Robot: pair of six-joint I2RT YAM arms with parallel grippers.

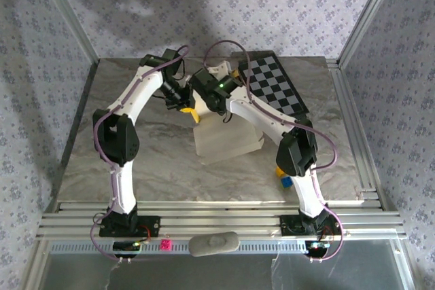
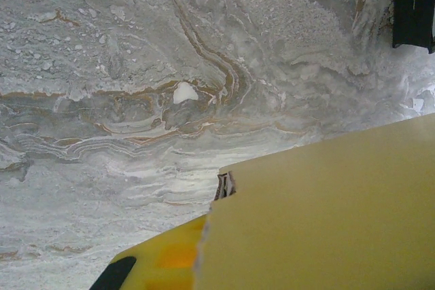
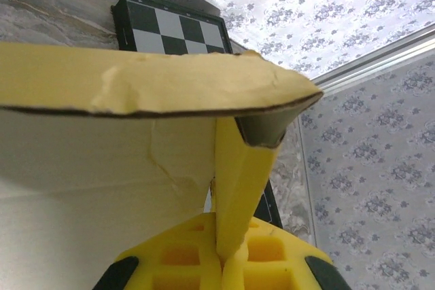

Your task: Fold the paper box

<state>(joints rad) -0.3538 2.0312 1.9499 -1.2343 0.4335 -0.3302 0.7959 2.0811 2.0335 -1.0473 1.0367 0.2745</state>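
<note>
The paper box [image 1: 228, 142] stands partly folded mid-table, pale sides up, with both arms meeting over its far edge. My left gripper [image 1: 185, 102] is at its far left corner and my right gripper [image 1: 219, 102] is just right of that. In the right wrist view a narrow yellow flap [image 3: 241, 188] runs down between the yellow fingers [image 3: 180, 256], which are shut on it under a creased panel [image 3: 156, 83]. In the left wrist view a pale yellow panel [image 2: 326, 215] comes out of my left gripper [image 2: 197, 269] and hides one finger. The other finger [image 2: 160, 259] shows.
A black-and-white chequered board [image 1: 272, 83] lies at the far right, behind the box [image 3: 173, 28]. A small yellow and blue cube [image 1: 284, 178] sits by the right arm. Metal frame rails [image 1: 353, 134] and patterned walls bound the marble tabletop [image 2: 136, 66].
</note>
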